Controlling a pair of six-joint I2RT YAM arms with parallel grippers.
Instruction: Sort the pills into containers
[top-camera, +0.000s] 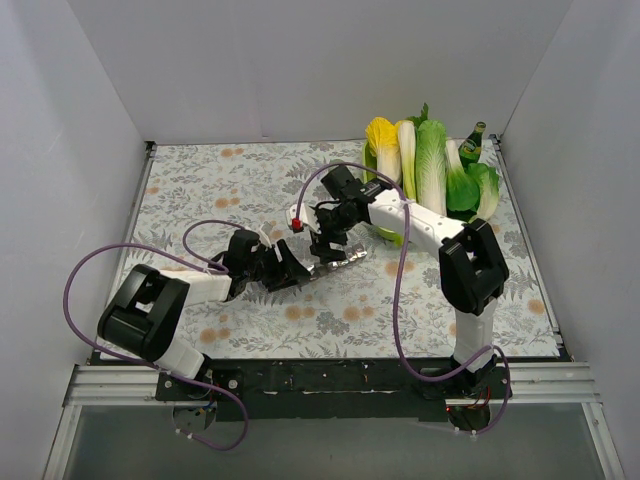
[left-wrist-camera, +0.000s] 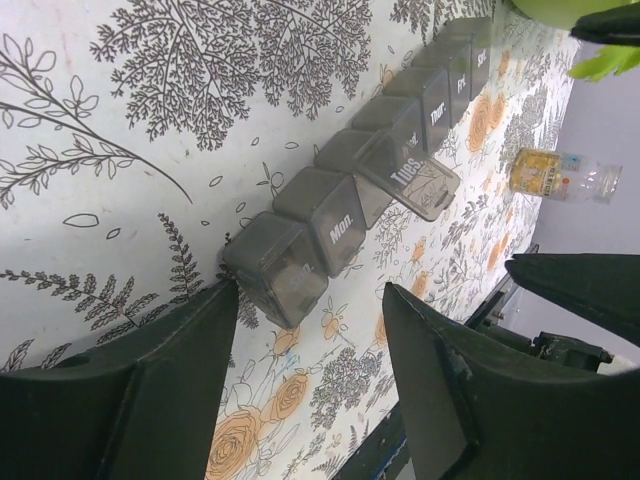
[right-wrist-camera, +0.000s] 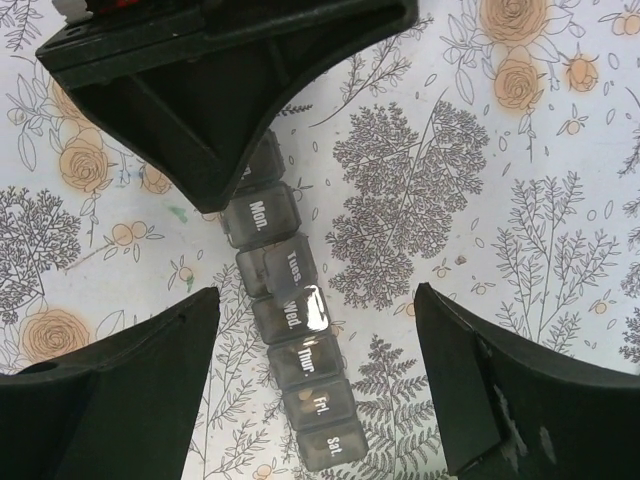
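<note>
The containers are a grey strip of day-labelled compartments (right-wrist-camera: 290, 310) lying on the floral cloth; it also shows in the left wrist view (left-wrist-camera: 340, 215) and the top view (top-camera: 338, 260). The Tues. lid (left-wrist-camera: 412, 180) stands open and the other lids are down. Brownish shapes show through the Thur. and Fri. lids. My left gripper (left-wrist-camera: 310, 340) is open, with the Sun. end just beyond its fingertips. My right gripper (right-wrist-camera: 316, 292) is open above the strip's middle, straddling it without touching. A small clear bottle with yellow contents (left-wrist-camera: 560, 175) stands away from the strip.
Cabbages (top-camera: 430, 160) and a green bottle (top-camera: 472, 145) stand at the back right corner. A yellow-green object (top-camera: 388, 234) sits under my right arm. The left gripper's black finger (right-wrist-camera: 220, 90) fills the top of the right wrist view. White walls enclose the table.
</note>
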